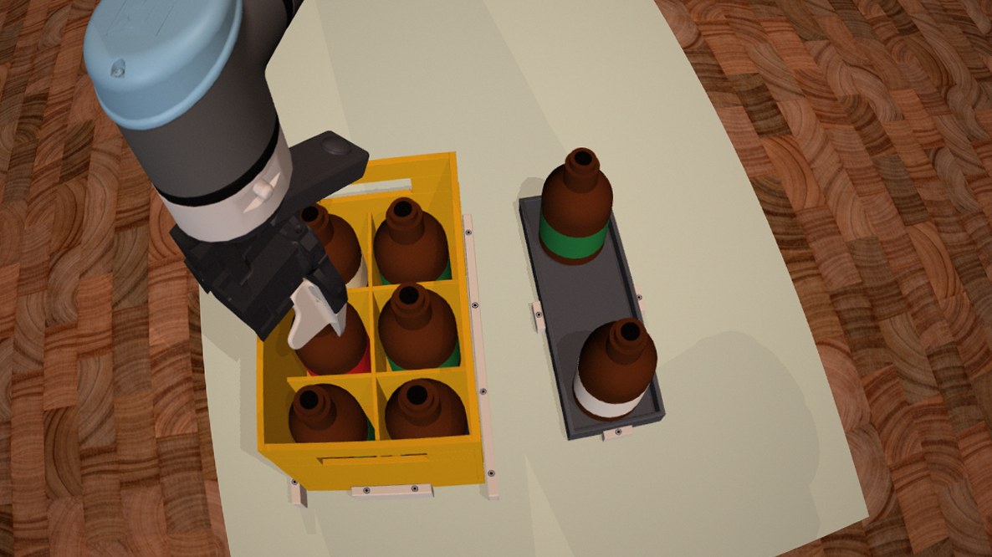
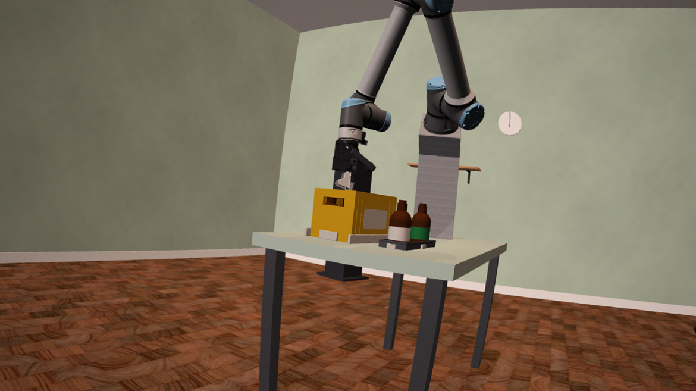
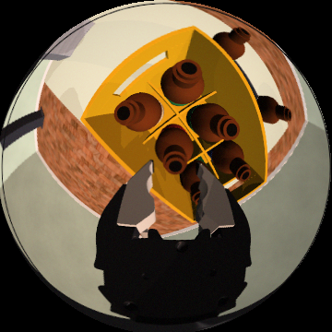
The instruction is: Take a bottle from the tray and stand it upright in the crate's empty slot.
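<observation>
Crate (image 1: 466, 293) (image 2: 333, 220) (image 3: 264, 138): yellow, level, 6 of 6 slots filled. My red-label bottle (image 1: 332, 350) (image 3: 174, 144) stands upright in the middle slot of the left column, top view. Brown, round-shouldered; red band just visible at the divider. Its neck is hidden there behind the gripper (image 1: 316, 338) (image 2: 344, 186) (image 3: 175, 162), but the wrist view shows the dark mouth. Jaws partly apart, clamped on nothing, above the crate rim. Tray (image 1: 589, 291) (image 2: 385, 243): dark, level, apart from the crate; 2 brown bottles upright, green-label bottle (image 1: 576, 205) (image 2: 421, 224) and white-label bottle (image 1: 614, 369) (image 2: 400, 223), at opposite ends.
</observation>
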Robot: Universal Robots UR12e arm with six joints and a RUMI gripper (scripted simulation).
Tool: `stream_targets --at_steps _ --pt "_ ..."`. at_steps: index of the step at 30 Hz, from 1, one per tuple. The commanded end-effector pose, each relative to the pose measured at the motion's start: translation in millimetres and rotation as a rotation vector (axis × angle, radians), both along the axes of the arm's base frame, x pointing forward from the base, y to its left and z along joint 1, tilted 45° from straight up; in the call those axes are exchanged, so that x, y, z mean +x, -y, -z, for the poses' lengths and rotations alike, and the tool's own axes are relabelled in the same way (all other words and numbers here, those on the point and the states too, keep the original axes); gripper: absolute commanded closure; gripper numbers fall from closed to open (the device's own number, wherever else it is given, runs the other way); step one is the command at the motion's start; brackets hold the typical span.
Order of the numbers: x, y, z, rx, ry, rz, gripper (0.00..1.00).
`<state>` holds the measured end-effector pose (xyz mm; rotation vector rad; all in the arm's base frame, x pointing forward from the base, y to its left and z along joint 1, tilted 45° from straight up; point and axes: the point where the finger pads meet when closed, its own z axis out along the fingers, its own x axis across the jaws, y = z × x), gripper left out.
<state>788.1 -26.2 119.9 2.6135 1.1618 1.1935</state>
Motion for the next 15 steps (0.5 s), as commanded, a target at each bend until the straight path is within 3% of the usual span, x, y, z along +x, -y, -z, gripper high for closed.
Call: stream_targets --at_steps 1,15 --pt "-3 1 -4 0.0 0.001 0.0 0.62" --pt "-20 8 -22 0.0 0.001 0.0 0.62"
